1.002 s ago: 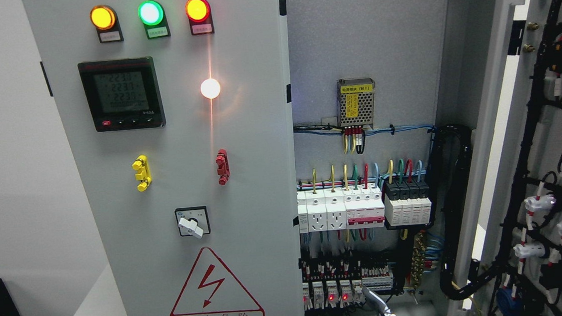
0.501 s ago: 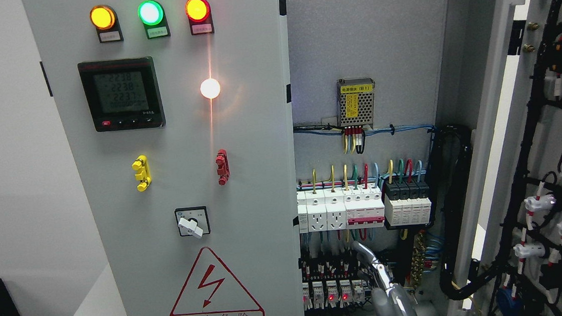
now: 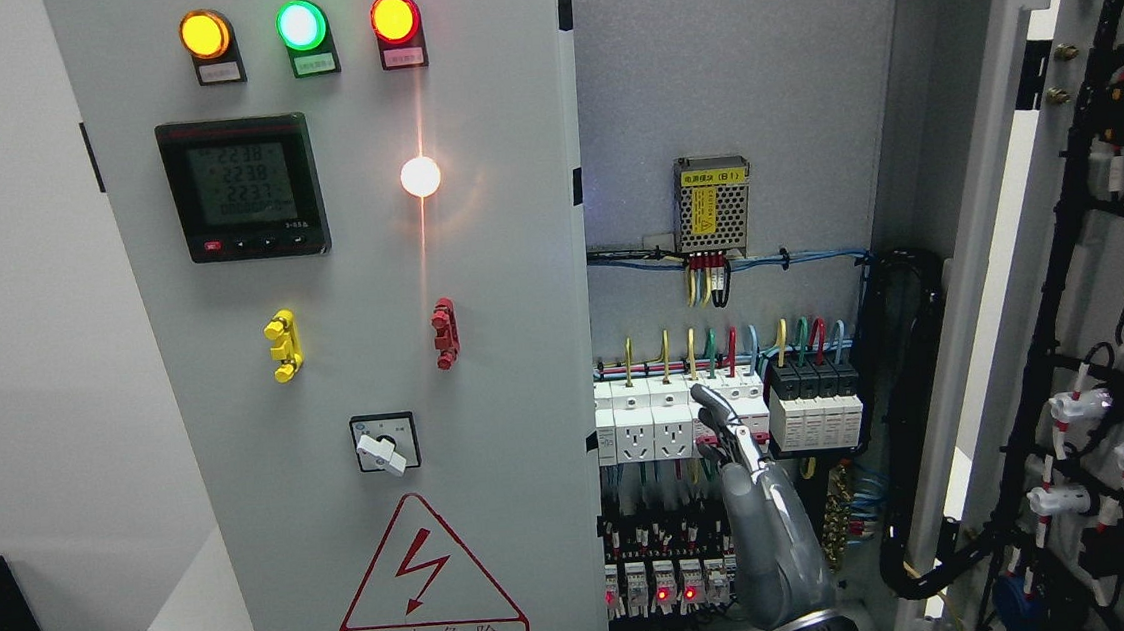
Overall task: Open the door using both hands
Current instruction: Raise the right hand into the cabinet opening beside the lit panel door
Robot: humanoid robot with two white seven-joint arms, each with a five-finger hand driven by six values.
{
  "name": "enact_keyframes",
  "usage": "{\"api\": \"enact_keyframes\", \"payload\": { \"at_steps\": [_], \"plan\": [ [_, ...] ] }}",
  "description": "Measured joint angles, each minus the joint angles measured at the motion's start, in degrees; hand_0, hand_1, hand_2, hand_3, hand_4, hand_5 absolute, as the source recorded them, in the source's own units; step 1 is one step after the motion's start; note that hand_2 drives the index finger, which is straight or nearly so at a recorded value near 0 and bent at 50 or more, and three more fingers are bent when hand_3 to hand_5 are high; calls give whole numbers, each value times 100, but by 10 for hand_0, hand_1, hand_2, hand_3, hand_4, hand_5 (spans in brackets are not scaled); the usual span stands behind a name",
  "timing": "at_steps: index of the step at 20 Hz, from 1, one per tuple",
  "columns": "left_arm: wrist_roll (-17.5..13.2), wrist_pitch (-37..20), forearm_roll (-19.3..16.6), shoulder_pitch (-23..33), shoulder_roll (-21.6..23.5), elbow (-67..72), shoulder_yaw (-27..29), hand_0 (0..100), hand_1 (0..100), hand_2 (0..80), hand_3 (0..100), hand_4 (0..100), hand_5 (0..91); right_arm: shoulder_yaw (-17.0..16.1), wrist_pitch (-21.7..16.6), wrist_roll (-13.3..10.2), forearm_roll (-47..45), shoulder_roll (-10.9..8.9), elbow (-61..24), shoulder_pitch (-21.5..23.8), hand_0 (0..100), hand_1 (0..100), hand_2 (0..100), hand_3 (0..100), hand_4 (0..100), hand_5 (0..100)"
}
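Matt painted metal, glossy plastic

The closed door (image 3: 364, 351) is smooth matt grey painted metal; at 12 o'clock its lamps (image 3: 300, 25) are glossy plastic. The hand (image 3: 752, 501) at 5 o'clock has a smooth satin grey shell. The perforated metal box (image 3: 712, 205) looks dull.

Up comes the right hand (image 3: 752, 501), grey and metallic, climbing from the bottom edge inside the open cabinet; its extended fingers (image 3: 721, 423) now reach the row of white circuit breakers (image 3: 680, 416), where a second ago only fingertips showed.
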Motion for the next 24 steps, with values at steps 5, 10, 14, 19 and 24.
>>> {"api": "enact_keyframes", "payload": {
  "at_steps": [5,10,14,19,24],
  "plan": [
    [-58,3,1,0,-12,0,6,0,0,0,0,0,0,-25,277,-13,-178,59,271,-438,0,0,0,0,0,0],
    [-75,3,10,0,-20,1,16,0,0,0,0,0,0,-33,559,13,-461,94,516,-819,0,0,0,0,0,0],
    [-81,4,14,0,-24,1,24,0,0,0,0,0,0,-39,603,57,-635,109,711,-1036,0,0,0,0,0,0],
    [-87,4,18,0,-69,0,27,0,0,0,0,0,0,-44,618,73,-859,107,902,-1236,0,0,0,0,0,0],
    [-107,6,21,0,-172,-2,29,0,0,0,0,0,0,-44,623,270,-964,98,1059,-1345,0,0,0,0,0,0]
  ]
}}
